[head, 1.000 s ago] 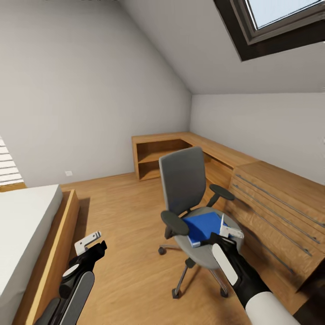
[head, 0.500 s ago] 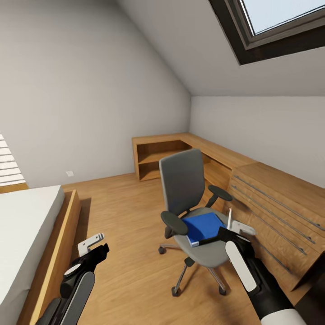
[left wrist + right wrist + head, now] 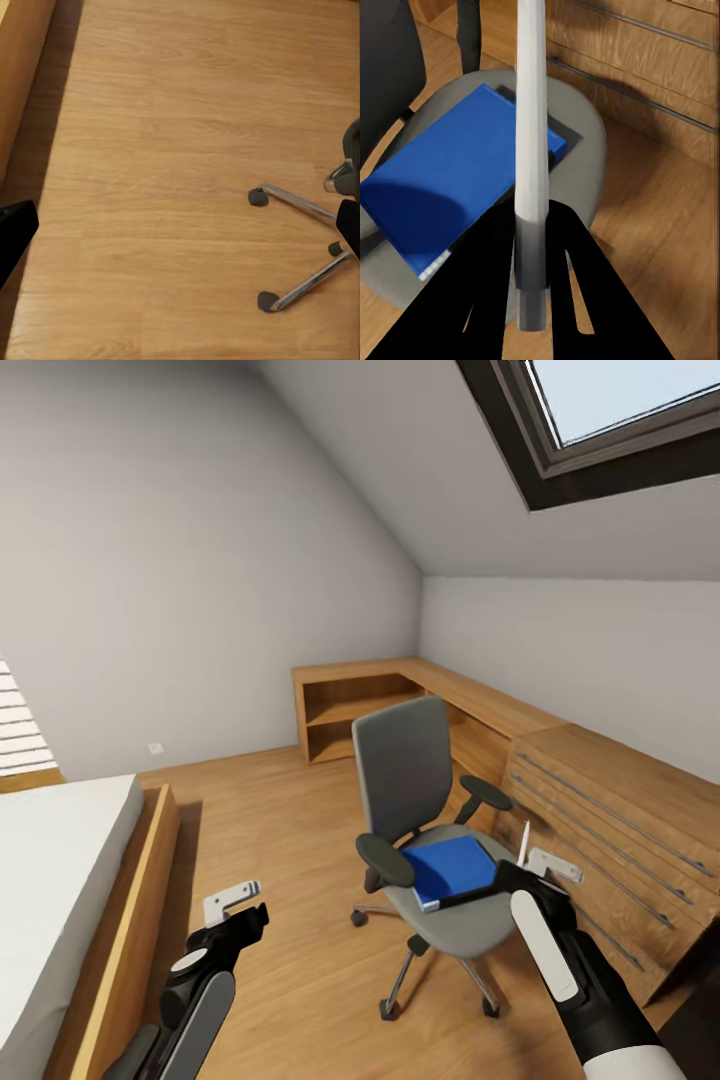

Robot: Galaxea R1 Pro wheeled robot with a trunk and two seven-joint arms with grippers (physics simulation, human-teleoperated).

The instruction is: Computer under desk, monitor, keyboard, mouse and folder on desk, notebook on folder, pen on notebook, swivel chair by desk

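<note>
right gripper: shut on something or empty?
Shut on the thin white pen. In the right wrist view the black fingers of the right gripper clamp its lower end, above the blue folder lying on the grey swivel chair.

A bright blue folder (image 3: 455, 865) is seen on the grey seat of the swivel chair (image 3: 405, 765) — black armrests, chrome legs. A white pen (image 3: 530, 142) is gripped between black fingers (image 3: 574, 255). The floor (image 3: 165, 150), the drawer unit (image 3: 620, 830) and the bed frame (image 3: 135, 920) are rendered in warm wood grain — the walls in pale grey.
</note>
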